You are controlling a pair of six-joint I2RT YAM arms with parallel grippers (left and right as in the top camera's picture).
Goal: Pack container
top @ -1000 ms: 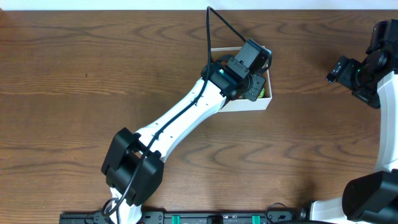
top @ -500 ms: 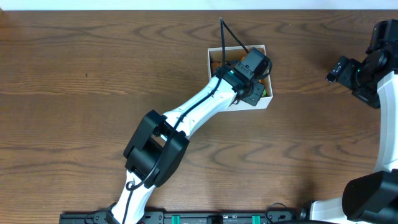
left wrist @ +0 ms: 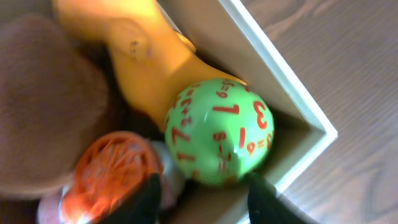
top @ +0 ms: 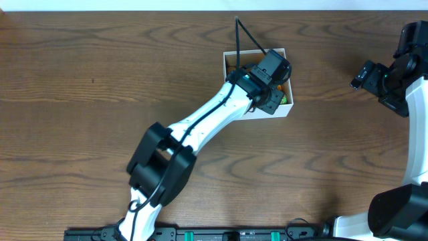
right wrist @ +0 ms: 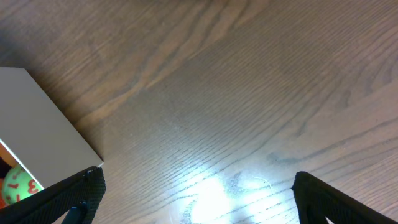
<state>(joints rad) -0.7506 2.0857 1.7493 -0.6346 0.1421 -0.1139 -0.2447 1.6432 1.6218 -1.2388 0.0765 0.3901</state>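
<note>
While the left gripper [left wrist: 205, 196] hangs inside the container [top: 271, 112] on the table [top: 67, 67], its jaws stand apart by a green numbered ball [left wrist: 217, 130] in the container's corner (contact unclear); the right gripper [right wrist: 199, 183], well apart from the container, is spread wide.

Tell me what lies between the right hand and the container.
Nothing but bare wooden table. The overhead view shows the stretch from the right hand to the container with no object on it.
</note>
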